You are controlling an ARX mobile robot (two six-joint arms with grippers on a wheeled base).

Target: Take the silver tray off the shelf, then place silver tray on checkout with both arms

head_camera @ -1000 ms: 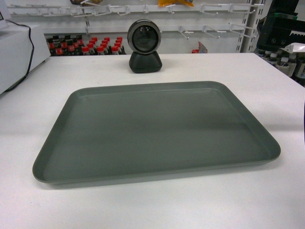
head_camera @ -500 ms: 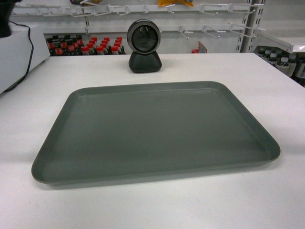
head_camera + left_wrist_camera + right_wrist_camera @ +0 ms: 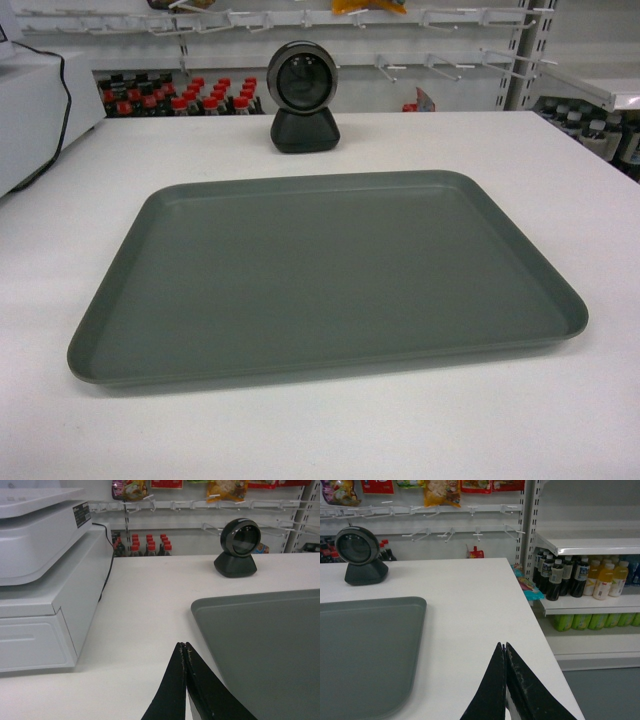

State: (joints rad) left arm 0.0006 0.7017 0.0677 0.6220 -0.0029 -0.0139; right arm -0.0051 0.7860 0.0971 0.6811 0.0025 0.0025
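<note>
Silver tray flat on checkout surface, unmarked. Left gripper and right gripper jaws together, beside tray. No legible writing.

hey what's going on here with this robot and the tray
Nothing is being handled right now. The silver tray lies flat on the white checkout, in front of the round black scanner. The left gripper and right gripper sit off either side of it, fingers shut on nothing.
</note>
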